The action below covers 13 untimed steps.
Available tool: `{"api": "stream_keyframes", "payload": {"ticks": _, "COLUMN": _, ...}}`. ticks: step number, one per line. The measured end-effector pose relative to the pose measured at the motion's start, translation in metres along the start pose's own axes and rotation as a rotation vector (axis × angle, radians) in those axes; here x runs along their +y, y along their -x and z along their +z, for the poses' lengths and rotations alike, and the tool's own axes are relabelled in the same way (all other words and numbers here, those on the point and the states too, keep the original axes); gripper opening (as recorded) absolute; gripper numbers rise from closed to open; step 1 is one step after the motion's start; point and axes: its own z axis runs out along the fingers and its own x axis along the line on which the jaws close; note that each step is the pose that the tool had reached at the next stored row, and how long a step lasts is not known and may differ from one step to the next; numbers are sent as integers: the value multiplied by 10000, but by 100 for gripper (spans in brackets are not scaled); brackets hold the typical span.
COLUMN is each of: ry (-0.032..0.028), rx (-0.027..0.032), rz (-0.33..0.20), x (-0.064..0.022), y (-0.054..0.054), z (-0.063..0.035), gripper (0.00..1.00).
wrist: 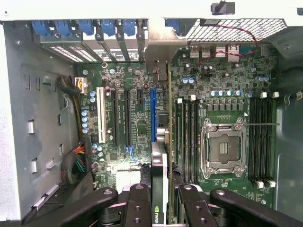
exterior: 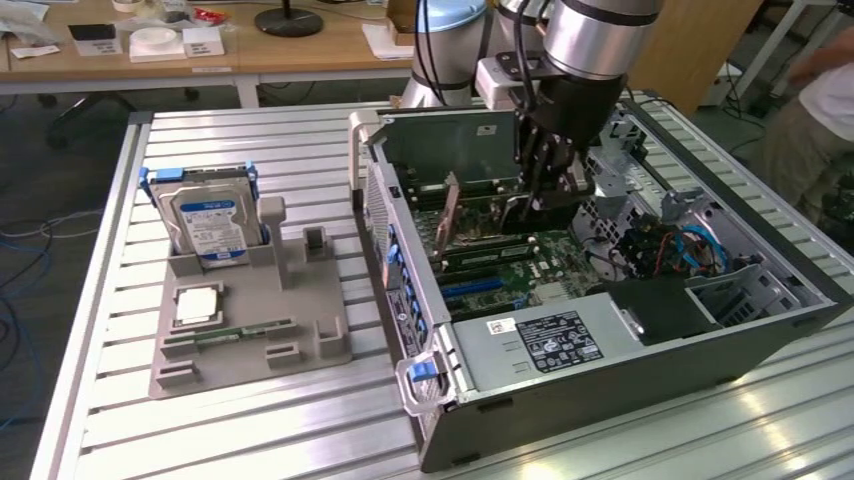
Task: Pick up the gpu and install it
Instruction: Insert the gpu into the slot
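Observation:
My gripper (exterior: 545,205) reaches down into the open computer case (exterior: 747,330) and is shut on the gpu (wrist: 160,161), a thin black card seen edge-on between the two black fingers (wrist: 138,198). The card's silvery bracket end (wrist: 161,64) points toward the case's rear wall with the blue slot latches (wrist: 85,28). The card hangs upright over the motherboard (wrist: 137,127), just beside the long blue slot (wrist: 153,113). In the exterior view the gpu (exterior: 470,216) stands on edge inside the case, toward the exterior view's left of the gripper. Whether it touches the slot I cannot tell.
A grey parts holder (exterior: 247,320) at the exterior view's left carries a silver hard drive (exterior: 207,225) with a blue label, a processor chip (exterior: 196,305) and a green memory stick (exterior: 247,330). An open processor socket (wrist: 223,146) and memory slots (wrist: 261,137) flank the card. A person (exterior: 814,120) stands at the exterior view's right.

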Motion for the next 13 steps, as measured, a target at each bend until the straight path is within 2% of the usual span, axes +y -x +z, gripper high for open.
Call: {"api": "stream_keyframes", "payload": {"ticks": 13, "ry": 1, "rx": -2, "rz": -1, "x": 15, "y": -5, "z": 108, "gripper": 27}}
